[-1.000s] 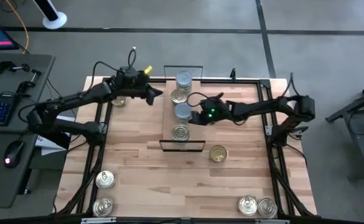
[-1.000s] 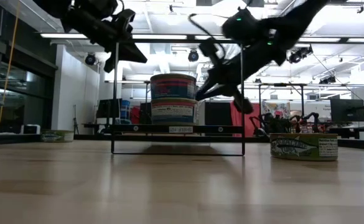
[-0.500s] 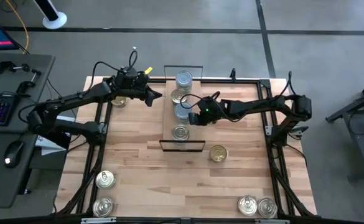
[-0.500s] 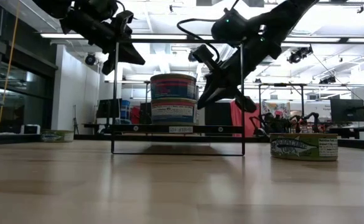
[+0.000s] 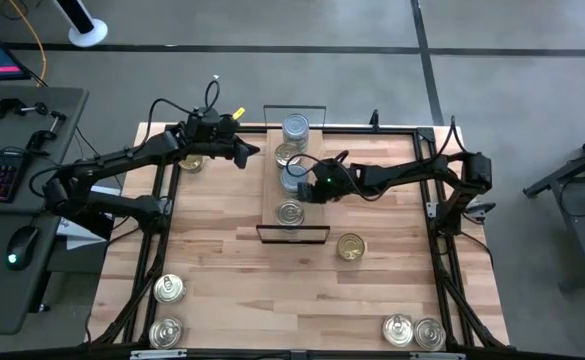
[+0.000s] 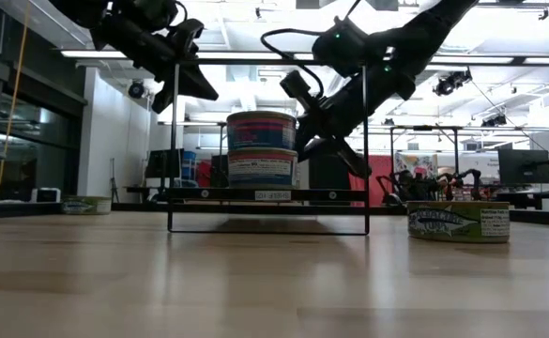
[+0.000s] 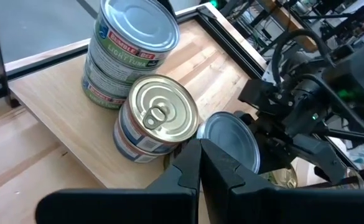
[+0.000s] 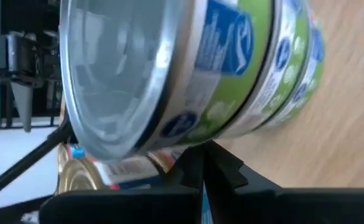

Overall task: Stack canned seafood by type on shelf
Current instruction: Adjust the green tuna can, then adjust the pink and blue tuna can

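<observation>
The shelf is a light-wood plank with black wire end frames, lying at the table's middle. A row of tins rests on it: a silver-topped stack at the far end, a gold-topped stack, a second silver-topped stack and a gold-topped tin. My right gripper is shut, right beside the second silver-topped stack on its right side. My left gripper is shut and hovers above the table just left of the shelf, pointing at the gold-topped stack. My right gripper comes slanting down from the table's right, its shut fingertips at the side wall of the second silver-topped stack, low on it. Whether they touch the wall I cannot tell. The stack stands upright on the plank.
Loose tins rest on the tabletop: one gold-topped tin right of the shelf's near end, one under the left arm, two at the near left corner, two at the near right corner. Bare wood lies between shelf and near edge.
My right gripper has moved toward the table's left, closing in on the second silver-topped stack on the shelf.
</observation>
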Tool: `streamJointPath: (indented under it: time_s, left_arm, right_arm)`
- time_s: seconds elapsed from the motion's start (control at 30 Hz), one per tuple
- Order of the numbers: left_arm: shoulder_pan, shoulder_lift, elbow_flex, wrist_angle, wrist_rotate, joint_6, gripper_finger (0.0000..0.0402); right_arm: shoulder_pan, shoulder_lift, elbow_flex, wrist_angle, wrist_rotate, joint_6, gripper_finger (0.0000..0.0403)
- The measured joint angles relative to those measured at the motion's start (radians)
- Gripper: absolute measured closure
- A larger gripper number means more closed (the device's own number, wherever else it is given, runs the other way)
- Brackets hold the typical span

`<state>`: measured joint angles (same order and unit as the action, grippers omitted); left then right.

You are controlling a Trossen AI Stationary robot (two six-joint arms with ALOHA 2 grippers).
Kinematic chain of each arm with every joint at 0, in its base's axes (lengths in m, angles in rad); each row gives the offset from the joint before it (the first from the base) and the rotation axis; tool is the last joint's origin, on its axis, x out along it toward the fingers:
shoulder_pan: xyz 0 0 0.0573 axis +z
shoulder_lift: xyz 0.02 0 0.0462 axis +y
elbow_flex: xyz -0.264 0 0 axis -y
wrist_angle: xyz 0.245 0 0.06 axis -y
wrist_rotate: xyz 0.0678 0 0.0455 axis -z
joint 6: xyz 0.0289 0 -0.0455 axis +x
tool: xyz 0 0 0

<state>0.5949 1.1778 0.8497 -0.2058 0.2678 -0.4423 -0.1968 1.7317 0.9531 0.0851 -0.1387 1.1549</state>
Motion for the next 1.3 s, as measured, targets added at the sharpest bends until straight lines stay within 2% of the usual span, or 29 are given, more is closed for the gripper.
streamJointPath:
  time_s: [0.5,0.73,0.87,0.93,1.03,1.17,1.3]
  left_arm:
    - [0.000,0.000,0.000,0.001,-0.019,0.007,0.0401]
    - [0.000,0.000,0.000,-0.033,-0.023,0.017,0.0402]
    - [-0.009,0.009,-0.037,-0.030,-0.107,0.027,0.0402]
    - [-0.012,0.015,-0.086,0.015,-0.146,0.000,0.0402]
    - [-0.014,0.037,-0.175,0.167,-0.167,-0.079,0.0401]
    - [-0.014,0.111,-0.263,0.419,-0.202,-0.191,0.0402]
    - [-0.015,0.213,-0.277,0.552,-0.217,-0.245,0.0401]
  right_arm:
    - [-0.022,0.000,0.000,0.055,0.059,0.016,0.0403]
    - [-0.014,-0.008,0.000,0.031,-0.078,-0.014,0.0403]
    - [-0.018,-0.055,0.000,-0.087,-0.108,-0.075,0.0403]
    - [-0.029,-0.088,0.000,-0.171,-0.088,-0.103,0.0403]
    - [-0.051,-0.127,0.000,-0.253,-0.009,-0.116,0.0403]
    - [-0.092,-0.140,0.000,-0.228,0.054,-0.112,0.0403]
    - [-0.114,-0.140,0.000,-0.215,0.118,-0.085,0.0403]
